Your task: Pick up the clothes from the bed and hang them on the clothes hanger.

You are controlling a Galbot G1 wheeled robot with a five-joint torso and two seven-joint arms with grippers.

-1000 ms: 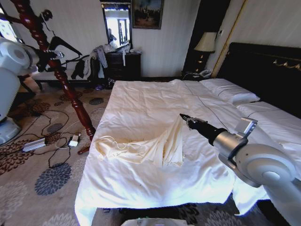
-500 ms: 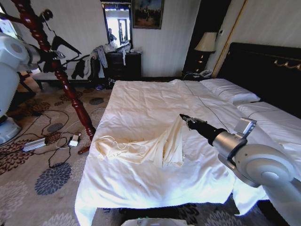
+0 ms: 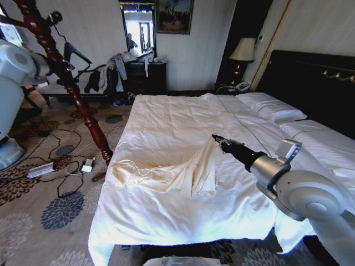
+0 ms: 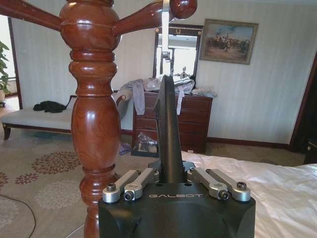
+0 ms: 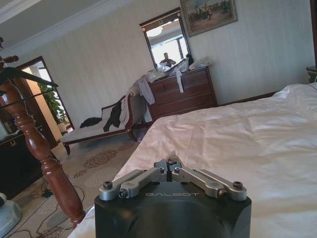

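since the right tool (image 3: 215, 137) is clenched on the shirt (image 3: 188, 172) and the left tool (image 4: 170, 174) grips the hanger (image 4: 167, 129), i'd lift slow so the fabric clears the bed (image 3: 166, 119).

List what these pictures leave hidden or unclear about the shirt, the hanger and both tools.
- Shirt: in the right wrist view the right tool itself covers the fabric at the pinch.
- Hanger: seen edge-on from the left wrist; its foot is sunk inside the left tool.
- Hanger hook: the frame edge cuts its top.
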